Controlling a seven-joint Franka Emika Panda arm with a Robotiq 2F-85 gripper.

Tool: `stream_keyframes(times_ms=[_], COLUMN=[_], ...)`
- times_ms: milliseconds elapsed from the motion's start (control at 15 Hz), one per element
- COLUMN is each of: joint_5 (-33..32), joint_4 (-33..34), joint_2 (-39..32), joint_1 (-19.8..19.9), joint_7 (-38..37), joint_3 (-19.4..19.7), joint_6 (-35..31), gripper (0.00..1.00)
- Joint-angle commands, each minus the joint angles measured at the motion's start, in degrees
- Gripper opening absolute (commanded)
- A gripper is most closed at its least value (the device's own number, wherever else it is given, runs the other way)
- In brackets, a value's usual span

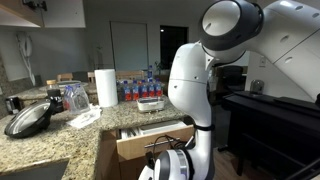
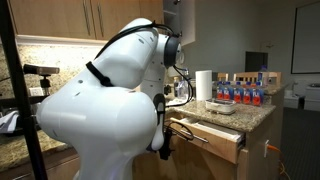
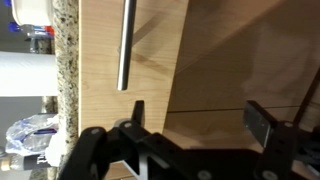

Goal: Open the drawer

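We log the drawer [image 1: 155, 142] standing pulled out from under the granite counter [image 1: 60, 135] in both exterior views. Something pale shows inside it, too small to name.

In the wrist view the gripper [image 3: 198, 125] is released. Its jaws are spread wide with only bare wood between them, and they are clear of the silver bar handle [image 3: 125, 45], which lies ahead of the fingertips.

How far along the opening is, we cannot judge. A further pull may be left if full travel is wanted; we cannot tell how much travel remains.

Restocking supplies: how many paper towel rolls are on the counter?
1: the paper towel roll stands upright on the counter, beside the bottles; the arm may hide others.
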State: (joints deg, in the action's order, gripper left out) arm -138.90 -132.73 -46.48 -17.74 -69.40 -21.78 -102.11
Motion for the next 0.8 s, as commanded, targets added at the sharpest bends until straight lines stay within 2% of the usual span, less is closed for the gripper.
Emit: stream_keyframes(times_ms=[0, 333, 600, 733], joint_5=[11.91, 30.32, 39.13, 45.96], joint_4=[-4.76, -6.73, -4.89, -3.00], joint_2=[7.23, 14.66, 20.99, 22.95], joint_1=[2.60, 4.92, 6.87, 7.96], joint_7=[9.73, 20.31, 27.69, 34.75], joint_3=[-5.14, -9.28, -7.06, -5.00], joint_6=[-7.60, -22.38, -35.15, -39.78], gripper=[1.00, 1.00, 1.00, 1.00])
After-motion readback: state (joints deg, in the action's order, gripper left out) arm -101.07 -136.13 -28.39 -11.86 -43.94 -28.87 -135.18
